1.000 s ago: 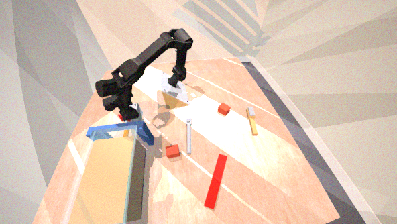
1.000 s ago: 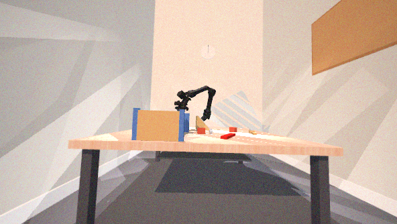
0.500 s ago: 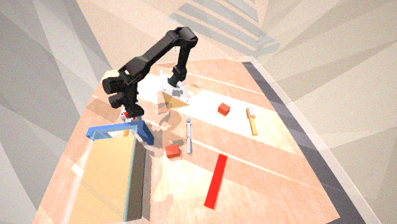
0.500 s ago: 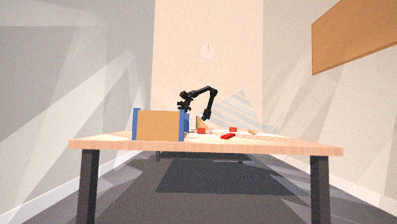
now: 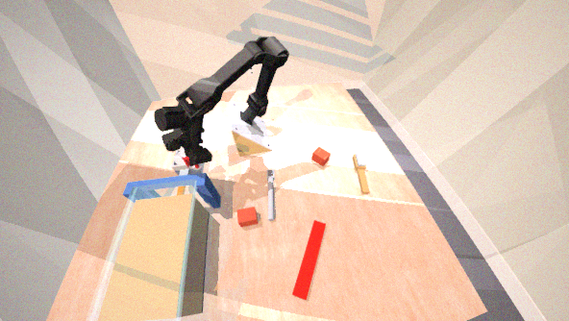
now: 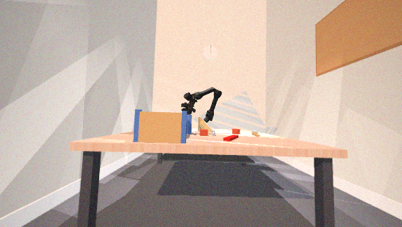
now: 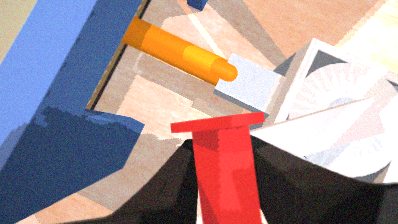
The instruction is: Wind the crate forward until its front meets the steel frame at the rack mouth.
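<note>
My gripper (image 5: 192,162) (image 7: 216,143) is shut on the red winch handle (image 7: 225,167), whose flat crossbar sticks out past the fingertips. Its square key cannot be made out. The gripper is beside the pale winch (image 7: 325,87), just beyond the blue steel frame (image 5: 163,182) (image 7: 45,50); whether the key is in the hole is hidden. An orange strap (image 5: 181,190) (image 7: 170,47) runs from under the frame to the winch. The tan crate (image 5: 149,235) (image 6: 159,127) looks flat inside the clear-panelled cubby, its front close behind the frame; any remaining gap cannot be told.
Right of the cubby lie two red blocks (image 5: 247,216) (image 5: 320,157), a grey spanner (image 5: 271,197), a long red bar (image 5: 309,259) (image 6: 231,137) and a yellow-handled tool (image 5: 362,180). A tan wedge (image 5: 247,145) stands near the arm base.
</note>
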`<state>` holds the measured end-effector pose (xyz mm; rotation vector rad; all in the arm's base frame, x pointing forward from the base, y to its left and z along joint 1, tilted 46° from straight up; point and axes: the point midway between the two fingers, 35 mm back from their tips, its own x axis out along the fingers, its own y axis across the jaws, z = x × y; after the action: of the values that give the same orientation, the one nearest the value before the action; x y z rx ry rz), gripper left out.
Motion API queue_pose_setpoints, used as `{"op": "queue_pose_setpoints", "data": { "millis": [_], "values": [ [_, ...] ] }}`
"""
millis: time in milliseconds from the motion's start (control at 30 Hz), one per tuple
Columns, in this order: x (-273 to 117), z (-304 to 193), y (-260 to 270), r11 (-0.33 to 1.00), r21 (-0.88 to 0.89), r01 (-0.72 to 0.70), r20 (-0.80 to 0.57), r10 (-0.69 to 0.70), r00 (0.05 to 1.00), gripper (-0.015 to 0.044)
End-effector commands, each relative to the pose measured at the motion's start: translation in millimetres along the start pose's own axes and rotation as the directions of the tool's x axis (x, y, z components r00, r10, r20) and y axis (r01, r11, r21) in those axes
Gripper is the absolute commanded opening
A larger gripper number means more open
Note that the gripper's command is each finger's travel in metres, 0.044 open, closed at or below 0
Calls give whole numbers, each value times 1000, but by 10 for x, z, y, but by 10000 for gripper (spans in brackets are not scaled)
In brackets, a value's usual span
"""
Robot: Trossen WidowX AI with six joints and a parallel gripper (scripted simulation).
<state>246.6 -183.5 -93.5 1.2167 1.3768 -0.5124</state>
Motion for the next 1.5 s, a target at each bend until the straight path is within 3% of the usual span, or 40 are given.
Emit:
{"op": "queue_pose_setpoints", "data": {
  "millis": [0,1467],
  "values": [
    [-34,-149,-45,1000,9,3,-26,-3,1000,0],
    [-258,-604,-468,1000,11,7,-28,-6,1000,0]
  ]
}}
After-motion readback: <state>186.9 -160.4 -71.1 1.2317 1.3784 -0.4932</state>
